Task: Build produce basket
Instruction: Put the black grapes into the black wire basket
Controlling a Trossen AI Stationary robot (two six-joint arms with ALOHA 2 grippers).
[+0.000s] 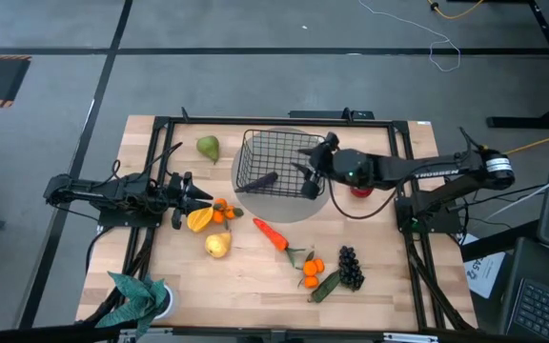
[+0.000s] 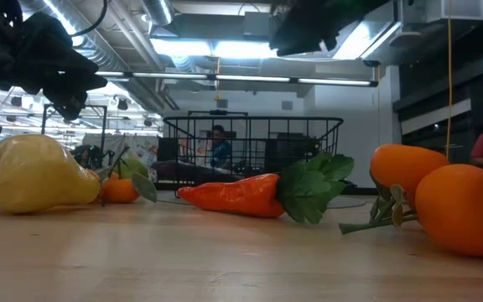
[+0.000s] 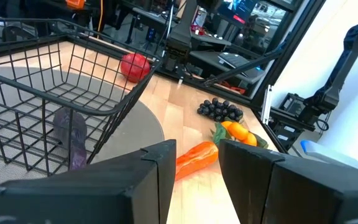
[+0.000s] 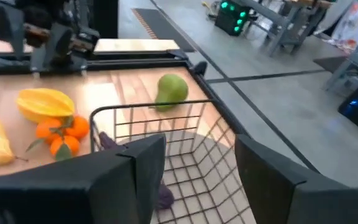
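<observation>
Over basket (image 1: 273, 162): right gripper (image 1: 310, 176), fingers apart, angled down.

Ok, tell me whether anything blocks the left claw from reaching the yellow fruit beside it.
Nothing visible does. The left claw hangs open right next to the yellow fruit and small oranges, with bare table around them.
</observation>
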